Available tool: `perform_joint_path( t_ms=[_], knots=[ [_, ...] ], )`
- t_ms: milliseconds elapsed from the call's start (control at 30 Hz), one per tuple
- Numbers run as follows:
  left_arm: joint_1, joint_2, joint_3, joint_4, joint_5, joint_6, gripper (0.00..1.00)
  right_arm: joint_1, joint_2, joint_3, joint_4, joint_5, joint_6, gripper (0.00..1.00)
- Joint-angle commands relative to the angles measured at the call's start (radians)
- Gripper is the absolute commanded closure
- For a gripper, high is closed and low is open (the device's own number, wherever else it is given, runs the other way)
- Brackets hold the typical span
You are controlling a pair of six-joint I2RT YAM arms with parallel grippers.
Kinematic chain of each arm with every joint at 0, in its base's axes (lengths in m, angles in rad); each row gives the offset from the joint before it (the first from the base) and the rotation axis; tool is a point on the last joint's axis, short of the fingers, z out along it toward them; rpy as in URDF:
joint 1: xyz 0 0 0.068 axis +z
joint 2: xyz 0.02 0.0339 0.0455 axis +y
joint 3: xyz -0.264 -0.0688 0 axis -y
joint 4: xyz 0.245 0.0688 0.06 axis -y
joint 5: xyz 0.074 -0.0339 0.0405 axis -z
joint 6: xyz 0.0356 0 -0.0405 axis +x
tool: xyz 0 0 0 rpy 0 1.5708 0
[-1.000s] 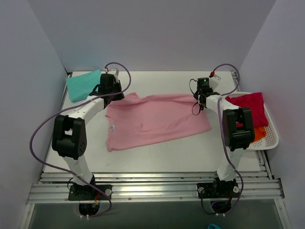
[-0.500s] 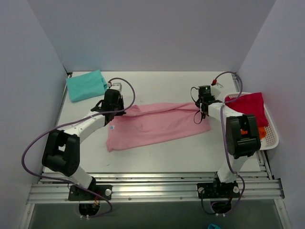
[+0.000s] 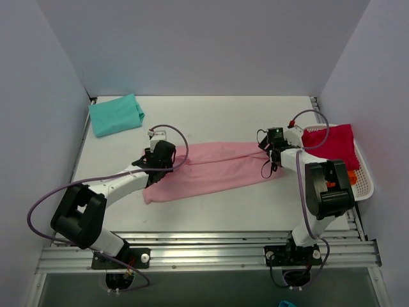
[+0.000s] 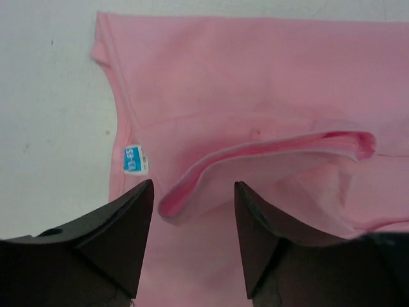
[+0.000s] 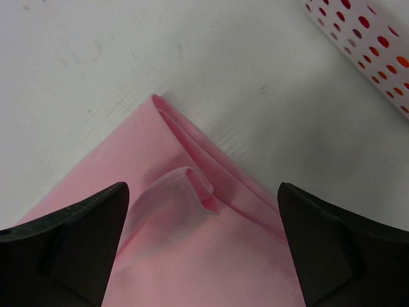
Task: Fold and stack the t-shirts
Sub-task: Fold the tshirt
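A light pink t-shirt (image 3: 211,167) lies across the middle of the table as a long band, its far part folded over toward the near side. My left gripper (image 3: 161,161) hangs over its left end, open, with a loose fold of pink cloth (image 4: 268,153) lying between and beyond the fingertips (image 4: 142,198). My right gripper (image 3: 276,148) stands open over the shirt's right corner (image 5: 185,185), holding nothing. A folded teal t-shirt (image 3: 115,114) rests at the far left corner. A crimson t-shirt (image 3: 332,144) and an orange one (image 3: 353,174) lie in the basket.
A white mesh basket (image 3: 362,188) sits at the table's right edge, its wall (image 5: 364,38) showing in the right wrist view. A blue size label (image 4: 133,158) shows on the pink shirt. Pale walls close in the table on three sides.
Both grippers carried the pink shirt's far edge toward the near side, folding it into a narrower band, then opened and let it go.
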Motion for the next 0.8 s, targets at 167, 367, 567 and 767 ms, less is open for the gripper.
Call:
perform_joint_path(
  t_ms=[167, 367, 567, 767],
  knots=[
    [-0.238, -0.003, 0.042, -0.433, -0.543, -0.592, 0.04, 0.001, -0.102, -0.052, -0.066, 0.125, 0.079, 0.00],
    [-0.247, -0.125, 0.040, -0.300, -0.544, -0.411, 0.02, 0.017, -0.198, -0.003, -0.101, 0.125, 0.060, 0.00],
    [-0.090, -0.149, 0.040, 0.016, -0.297, -0.191, 0.02, 0.041, -0.179, 0.046, -0.100, 0.093, 0.051, 0.00],
    [-0.013, 0.058, 0.150, 0.182, -0.118, -0.018, 0.02, 0.052, -0.108, 0.057, -0.052, 0.047, 0.041, 0.05]
  ],
)
